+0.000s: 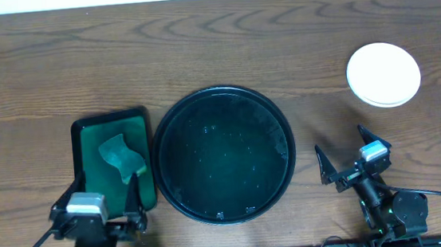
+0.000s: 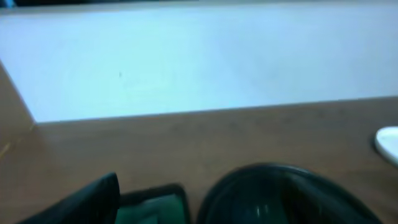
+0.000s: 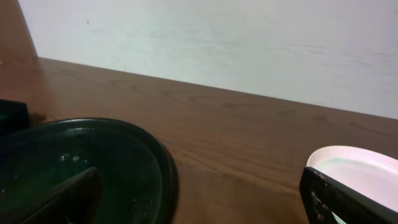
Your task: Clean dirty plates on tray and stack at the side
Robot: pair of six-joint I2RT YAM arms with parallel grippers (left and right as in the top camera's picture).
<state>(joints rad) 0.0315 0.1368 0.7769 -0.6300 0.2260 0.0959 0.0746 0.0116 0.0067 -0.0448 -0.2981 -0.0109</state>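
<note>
This looks like a robotics lab: a bare wood-grain table stands against a plain white wall, with cabled robot arms mounted at the table's near edge.

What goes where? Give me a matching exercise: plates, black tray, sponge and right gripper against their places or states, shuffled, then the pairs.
1 plates
2 black tray
3 teal sponge
4 right gripper

A in the small green tray
B jaws open, empty
C white, at the right side of the table
D mid-table, no plates on it

Pairs: 1-C, 2-D, 3-A, 4-B
</note>
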